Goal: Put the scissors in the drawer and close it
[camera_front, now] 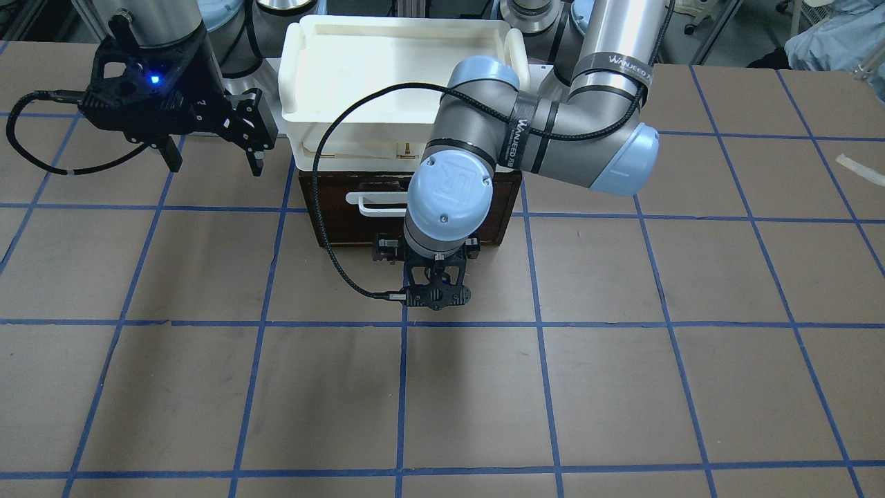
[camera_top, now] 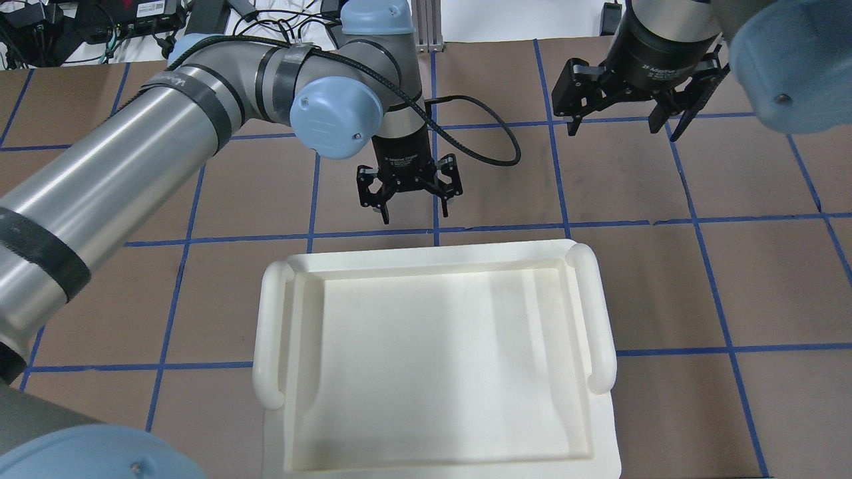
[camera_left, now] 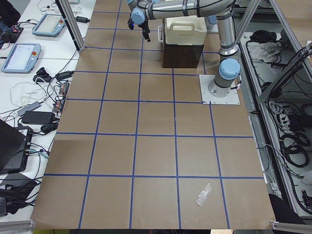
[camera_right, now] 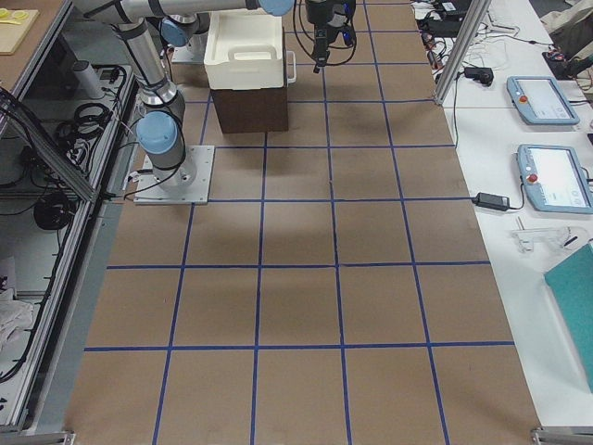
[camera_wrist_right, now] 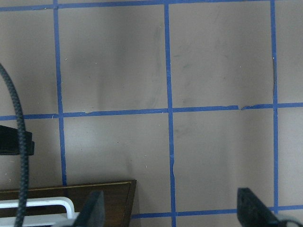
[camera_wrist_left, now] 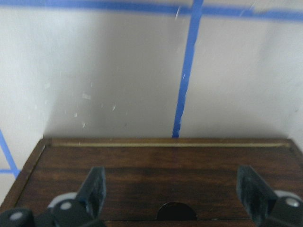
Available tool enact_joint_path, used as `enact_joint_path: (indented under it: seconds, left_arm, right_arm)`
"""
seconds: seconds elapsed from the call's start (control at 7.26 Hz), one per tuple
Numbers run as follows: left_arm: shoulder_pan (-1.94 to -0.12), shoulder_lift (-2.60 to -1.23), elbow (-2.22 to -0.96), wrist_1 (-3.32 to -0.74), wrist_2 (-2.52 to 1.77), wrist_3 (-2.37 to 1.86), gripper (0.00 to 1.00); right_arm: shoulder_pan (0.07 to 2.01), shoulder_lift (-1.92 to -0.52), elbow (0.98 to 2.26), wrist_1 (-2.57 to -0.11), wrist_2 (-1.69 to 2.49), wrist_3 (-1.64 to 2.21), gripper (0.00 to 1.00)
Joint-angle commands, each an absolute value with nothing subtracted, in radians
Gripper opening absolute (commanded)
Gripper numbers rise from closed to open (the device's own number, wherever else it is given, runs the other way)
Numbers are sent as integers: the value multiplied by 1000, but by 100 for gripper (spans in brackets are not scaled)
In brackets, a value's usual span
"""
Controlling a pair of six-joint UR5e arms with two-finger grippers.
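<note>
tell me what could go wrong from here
1. The left gripper hangs open just over the drawer front, close to its white handle. A careless retreat could hook the handle and pull the drawer out.
2. The left wrist's cable loops past the cream bin and might snag on it.
3. The scissors show in no view, so whether they are inside cannot be checked.

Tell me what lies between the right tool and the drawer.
Only bare taped table separates the right tool from the drawer, shown in the front-facing view.
</note>
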State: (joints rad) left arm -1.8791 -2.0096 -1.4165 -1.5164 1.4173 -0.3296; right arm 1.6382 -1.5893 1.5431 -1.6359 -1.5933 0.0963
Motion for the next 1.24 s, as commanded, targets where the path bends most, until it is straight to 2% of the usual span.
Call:
enact_joint_path:
  seconds: [0.0,0.55,0.96,1.1]
  left_arm:
    - [-1850,-1913,-1391,-1508,1428,-189,100]
    - [-1775,-1682,-1413,-1572,1520,151,100]
    - [-1666,-1567,-1428,-1675,1528,97,100]
    - [-1629,-1540,-1468,-1674,1523,86,100]
  right_arm:
    - [1637,-1592,1543,-1637,-1595,95,100]
    - [1637,-1598,1539,-1643,-1608,92,100]
    - [1635,-1600,1536,-1643,-1612,94,100]
    - [1635,-1598,1536,-1644,-1614,94,100]
